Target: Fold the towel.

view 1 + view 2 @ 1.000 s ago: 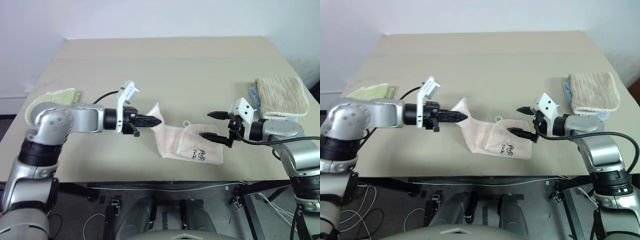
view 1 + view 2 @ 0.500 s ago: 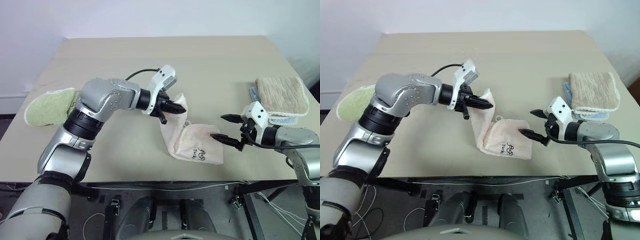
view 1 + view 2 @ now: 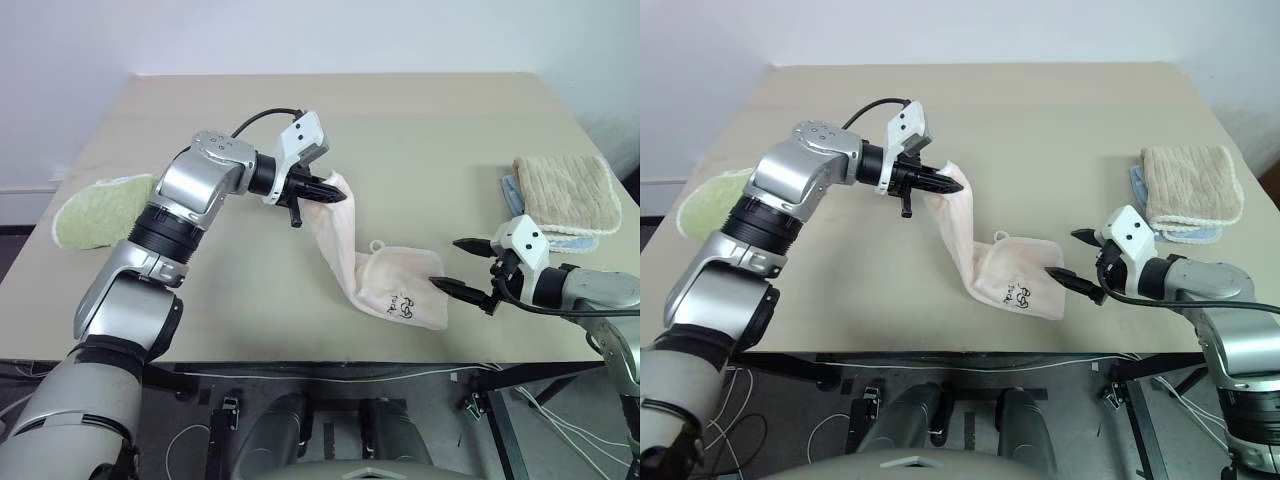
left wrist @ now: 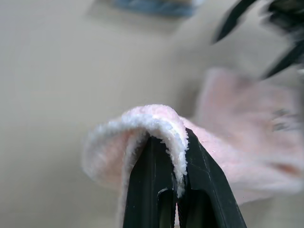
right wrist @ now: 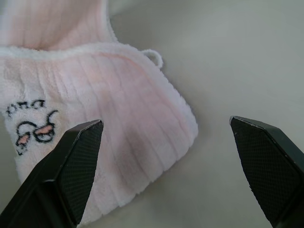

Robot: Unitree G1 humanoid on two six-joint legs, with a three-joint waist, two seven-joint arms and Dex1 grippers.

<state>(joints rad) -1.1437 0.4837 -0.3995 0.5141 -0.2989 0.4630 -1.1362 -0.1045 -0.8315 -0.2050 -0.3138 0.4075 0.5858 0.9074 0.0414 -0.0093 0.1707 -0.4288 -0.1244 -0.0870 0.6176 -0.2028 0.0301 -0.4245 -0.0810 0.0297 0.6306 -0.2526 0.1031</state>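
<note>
Pale pink terry cloth is what you see in the middle of the frame: the soft pink towel with its whitish stitched edge lies on the beige wooden table, a little right of centre and near the front edge. One end of it is lifted off the table and stretched toward the upper left, where your left gripper holds it. In the left wrist view its two black fingers are pressed together with the white-edged corner of the towel pinched between them.

The other part of the towel rests flat and folded on the table. You can see a small cloth loop at its upper edge and a little dark embroidered mark on the top layer.

Your right gripper is at the lower right of the frame, just beside the right edge of the folded part. Its fingers stand wide apart and hold nothing.

At the left edge of the frame a light green towel lies on the table. At the right edge a beige ribbed towel rests on top of a light blue cloth.
</note>
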